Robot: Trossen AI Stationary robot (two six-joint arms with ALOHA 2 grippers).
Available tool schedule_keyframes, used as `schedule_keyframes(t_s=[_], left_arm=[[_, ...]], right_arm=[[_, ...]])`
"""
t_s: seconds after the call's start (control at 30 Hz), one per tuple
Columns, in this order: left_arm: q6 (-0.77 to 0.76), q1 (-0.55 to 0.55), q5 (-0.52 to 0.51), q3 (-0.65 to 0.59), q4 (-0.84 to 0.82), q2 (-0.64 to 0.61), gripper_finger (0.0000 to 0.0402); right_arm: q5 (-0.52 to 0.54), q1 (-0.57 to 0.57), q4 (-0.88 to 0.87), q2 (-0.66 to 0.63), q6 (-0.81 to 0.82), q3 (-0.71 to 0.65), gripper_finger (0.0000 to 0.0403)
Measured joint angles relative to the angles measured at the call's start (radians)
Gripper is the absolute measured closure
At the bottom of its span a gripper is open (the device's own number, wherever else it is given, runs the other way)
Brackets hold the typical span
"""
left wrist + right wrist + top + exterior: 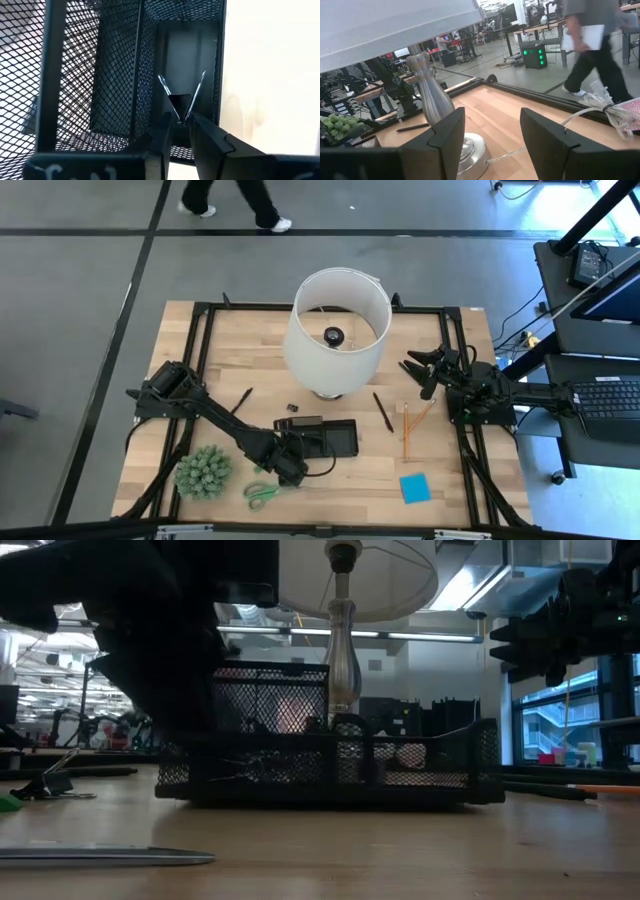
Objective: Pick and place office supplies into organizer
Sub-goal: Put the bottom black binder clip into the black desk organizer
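The black mesh organizer (335, 438) stands on the table in front of the lamp. My left gripper (181, 126) hangs over its near left end (297, 457), pointing steeply down into a compartment, fingers a little apart. Just past its fingertips a black binder clip (180, 102) with two silver wire handles sits inside that compartment. Green-handled scissors (264, 493) lie near the front edge. A blue sticky-note pad (415, 488), an orange pencil (407, 430) and a dark pen (383, 412) lie to the right. My right gripper (492, 135) is open, level, at the table's right side (418, 370). My left gripper has its fingertips (200, 131) on either side of the binder clip's narrow end (181, 119), coming from above and slanting down into the compartment. A gap shows between the fingers. Whether they touch the clip, I cannot tell.
A tall lamp with a big white shade (336, 330) stands mid-table, just behind the organizer. A spiky green plant ball (203, 472) sits at the near left. Another pen (242, 400) and a small clip (293, 409) lie behind the organizer. A person walks past beyond the far edge (592, 45).
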Motion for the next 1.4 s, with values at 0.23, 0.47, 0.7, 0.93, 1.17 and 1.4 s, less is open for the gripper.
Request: schedule_keyframes(t_s=[0.23, 0.47, 0.7, 0.93, 1.17, 1.4], left_arm=[[-0.005, -0.002, 0.021, 0.017, -0.032, -0.003, 0.0325], [0.001, -0.002, -0.006, 0.019, -0.033, -0.004, 0.0316], [0.003, -0.001, -0.003, 0.017, -0.033, -0.002, 0.0352], [0.003, -0.002, 0.003, 0.017, -0.033, -0.002, 0.0376], [0.003, -0.003, 0.046, 0.028, -0.06, -0.002, 0.0362], [0.012, -0.009, 0.011, 0.068, -0.17, -0.002, 0.035]], right_arm=[[0.0, 0.0, 0.0, 0.0, 0.0, 0.0, 0.021], [0.0, 0.0, 0.0, 0.0, 0.003, 0.0, 0.021], [0.0, 0.0, 0.0, 0.0, 0.003, 0.0, 0.021], [0.0, 0.0, 0.0, 0.0, 0.003, 0.0, 0.021], [0.0, 0.0, 0.0, 0.0, 0.003, 0.0, 0.021], [0.0, 0.0, 0.0, 0.0, 0.003, 0.0, 0.021]])
